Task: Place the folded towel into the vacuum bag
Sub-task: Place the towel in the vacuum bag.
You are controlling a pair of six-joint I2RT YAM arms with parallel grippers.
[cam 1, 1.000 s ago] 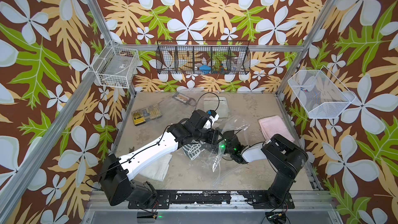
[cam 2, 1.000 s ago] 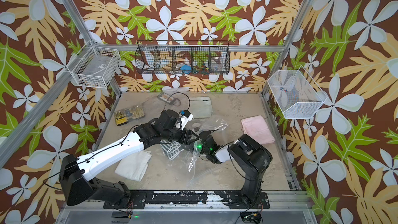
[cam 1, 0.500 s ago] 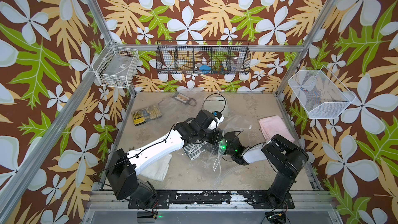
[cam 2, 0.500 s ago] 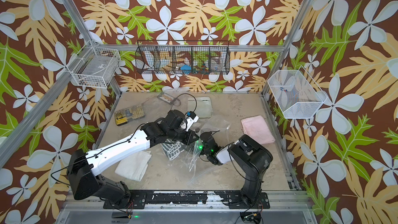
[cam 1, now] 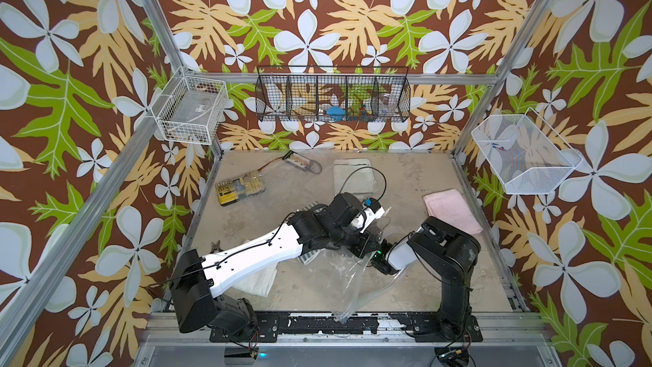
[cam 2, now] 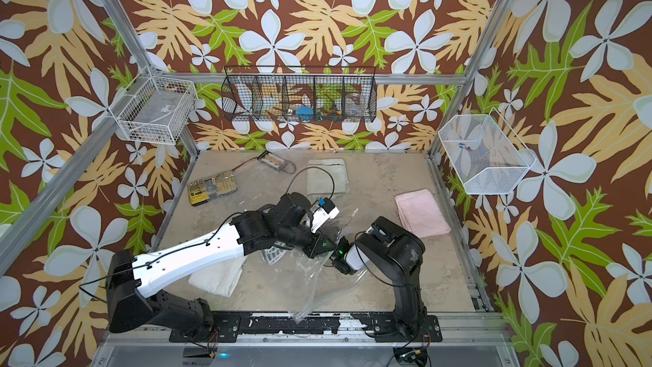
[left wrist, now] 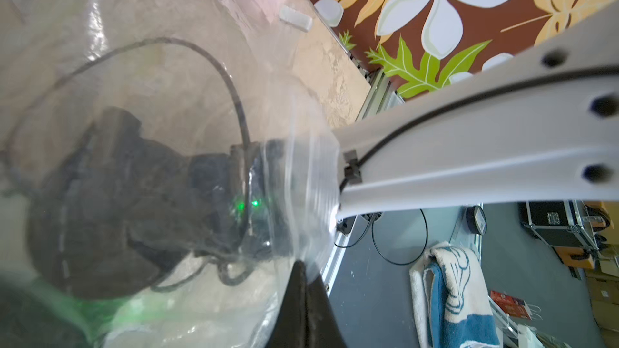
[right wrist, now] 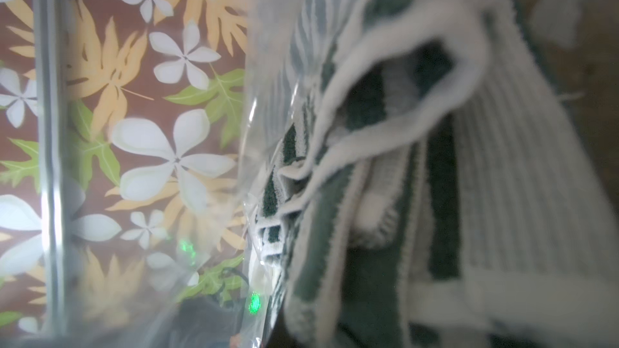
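Claws meet at the vacuum bag (cam 1: pixel 352 287) mouth!
The right gripper (cam 1: pixel 379 263) pinches film; the left gripper (cam 1: pixel 368 247) is pressed together, catch unclear. Part them gently, clearing the striped towel (right wrist: pixel 368 195).

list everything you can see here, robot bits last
vacuum bag: 1, clear, front centre, lifted toward the claws, tail over the front rail
patterned towel: 1, green and white, at the bag's mouth under the left arm
white towel: 1, white, front left, partly under that arm
pale towel: 1, beige, back centre
pink towel: 1, pink, right side
bit case: 1, yellow and black, back left
clear box: 1, clear with a cable, back edge
black basket: 1, black wire, back wall
white basket: 1, white wire, left post
mesh basket: 1, white, right wall
left claw: 1, black, shut on the bag's rim
right claw: 1, black, shut on the bag film
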